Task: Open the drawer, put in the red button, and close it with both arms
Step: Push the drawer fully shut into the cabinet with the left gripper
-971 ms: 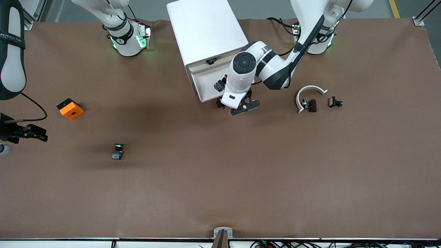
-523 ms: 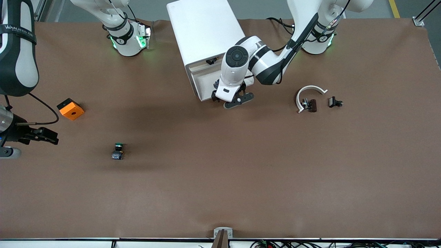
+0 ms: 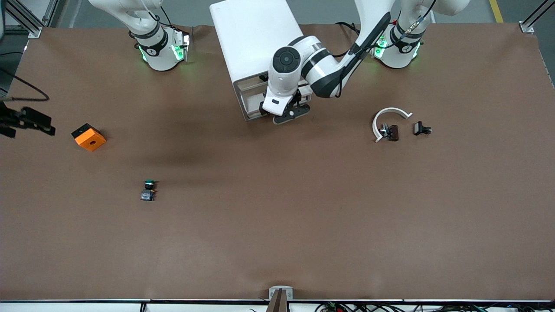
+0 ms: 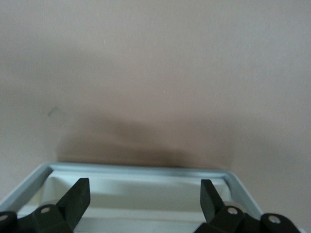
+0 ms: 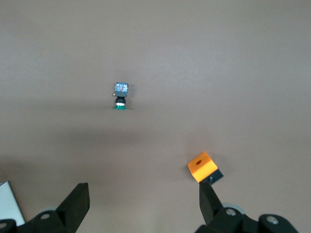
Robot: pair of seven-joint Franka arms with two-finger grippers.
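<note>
White shallow drawer (image 3: pixel 249 102) nearly shut, left tool (image 3: pixel 284 113) released at its front, right tool (image 5: pixel 141 204) released over table.

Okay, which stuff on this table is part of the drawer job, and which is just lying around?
Part of the job: drawer, nearly shut in the white cabinet; left gripper, open at the drawer front; right gripper, open, up by the table edge.

Lying about: orange cube, green button, white curved piece, small black parts.

L gripper (image 3: pixel 289 113) spread – R gripper (image 3: pixel 26 123) spread, aloft
</note>
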